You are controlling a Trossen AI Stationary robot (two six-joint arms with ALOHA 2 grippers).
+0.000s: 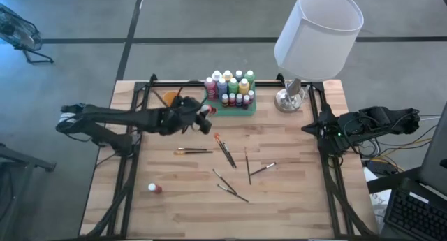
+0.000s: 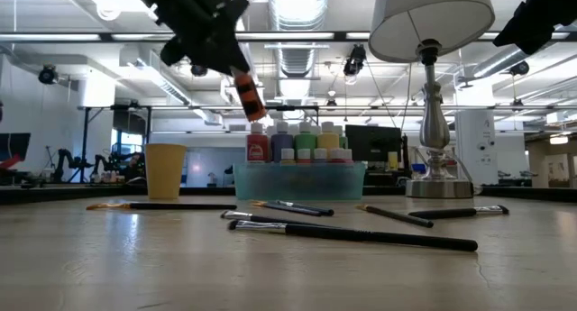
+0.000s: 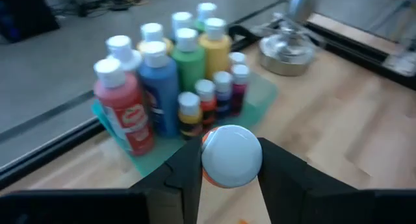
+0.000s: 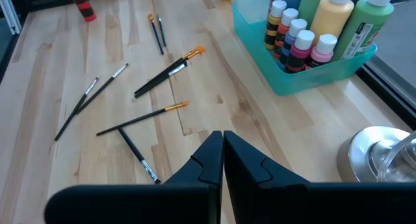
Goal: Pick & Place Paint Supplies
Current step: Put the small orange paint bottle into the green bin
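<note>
Left gripper [image 3: 229,178] clamped on an orange paint bottle [image 2: 246,93], raised near the green tray [image 1: 241,109]. Right gripper [image 4: 222,160] shut, empty, at the table's right edge.

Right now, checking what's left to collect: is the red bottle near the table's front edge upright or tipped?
Upright: the red bottle stands on its base on the table.

Orange bottle [image 3: 231,155] body hidden behind cap; lamp [image 4: 383,156] cropped, perhaps blurred.

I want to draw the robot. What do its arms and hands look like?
Both arms are black and jointed. The left arm is long with white at its base; the right arm has cables beside it. Each hand, left hand and right hand, has two dark, angular fingers.
</note>
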